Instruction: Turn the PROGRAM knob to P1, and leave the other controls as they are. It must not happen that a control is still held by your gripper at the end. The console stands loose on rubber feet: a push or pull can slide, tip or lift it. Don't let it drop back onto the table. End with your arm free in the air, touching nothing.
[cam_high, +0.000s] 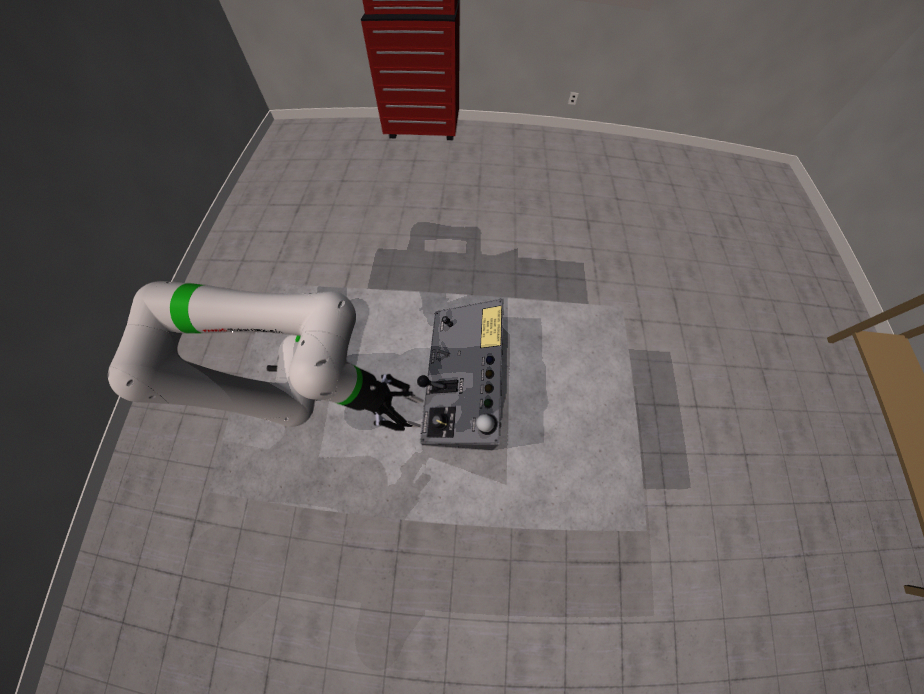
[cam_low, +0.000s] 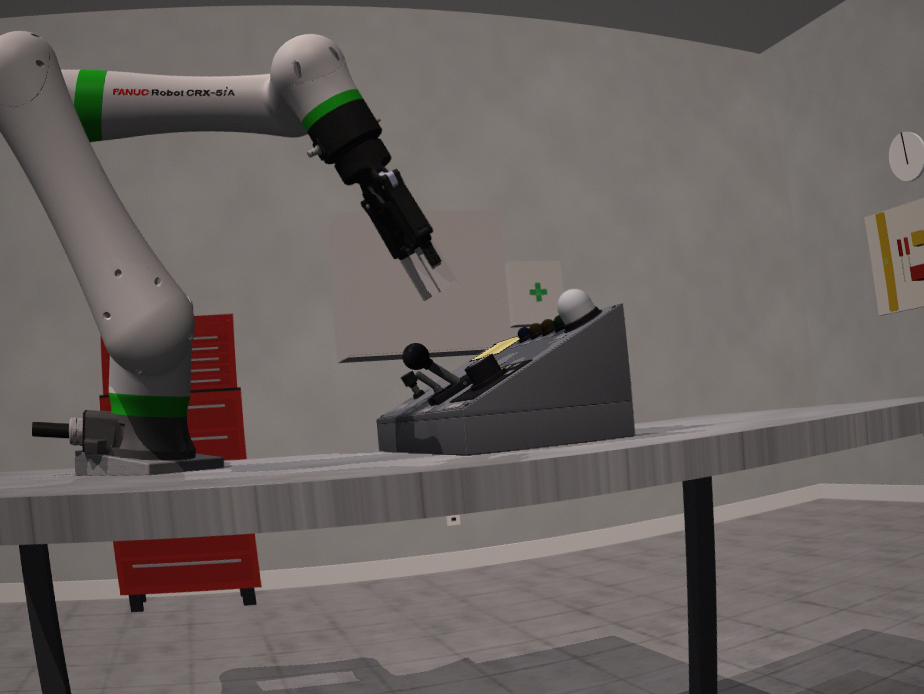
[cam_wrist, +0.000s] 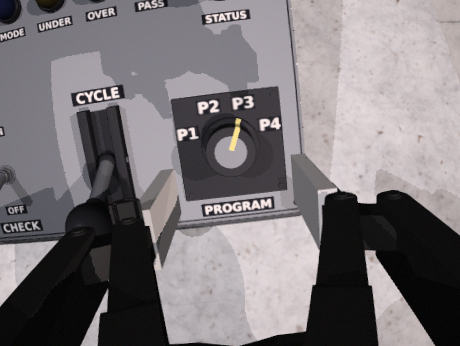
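The grey console (cam_high: 469, 332) (cam_low: 552, 395) (cam_wrist: 200, 60) stands on the table with its sloped face towards the arm. The round black PROGRAM knob (cam_high: 439, 422) (cam_low: 484, 370) (cam_wrist: 230, 154) has a yellow pointer line, which points at P3. My gripper (cam_high: 419, 413) (cam_low: 438, 287) (cam_wrist: 234, 184) is open, its fingers part way apart, with nothing between them. It hangs above and in front of the console, clear of the knob. In the wrist view the fingertips show to the left and right of the knob, lower in the picture.
The CYCLE lever's black ball (cam_high: 423, 380) (cam_low: 415, 355) (cam_wrist: 86, 223) stands up beside the knob, partly behind the left finger in the wrist view. A white STATUS dome (cam_high: 485, 423) (cam_low: 575, 304) and several coloured lamps sit higher on the console. Small toggle switches (cam_high: 446, 321) lie beyond the lever.
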